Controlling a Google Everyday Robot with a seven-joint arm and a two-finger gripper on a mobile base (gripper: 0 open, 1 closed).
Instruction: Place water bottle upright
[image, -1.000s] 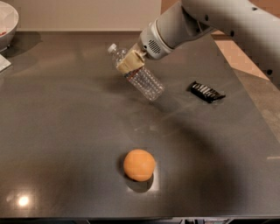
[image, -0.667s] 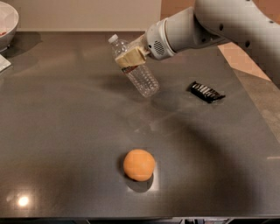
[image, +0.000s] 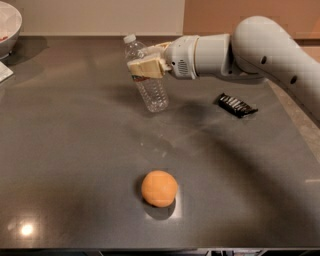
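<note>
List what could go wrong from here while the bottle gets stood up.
1. The gripper, shut on the water bottle high near its neck, holds it tilted; released like this, it could topple onto the table.
2. The clear ribbed body may slip or pivot in that grip.
3. If it rolls, it could hit the black packet nearby.

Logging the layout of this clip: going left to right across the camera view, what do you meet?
A white bowl at the left edge → clear ribbed plastic water bottle with white cap, clamped in the gripper → black ribbed flat object. The round orange ball overlaps the bottle's span, so omitted.
</note>
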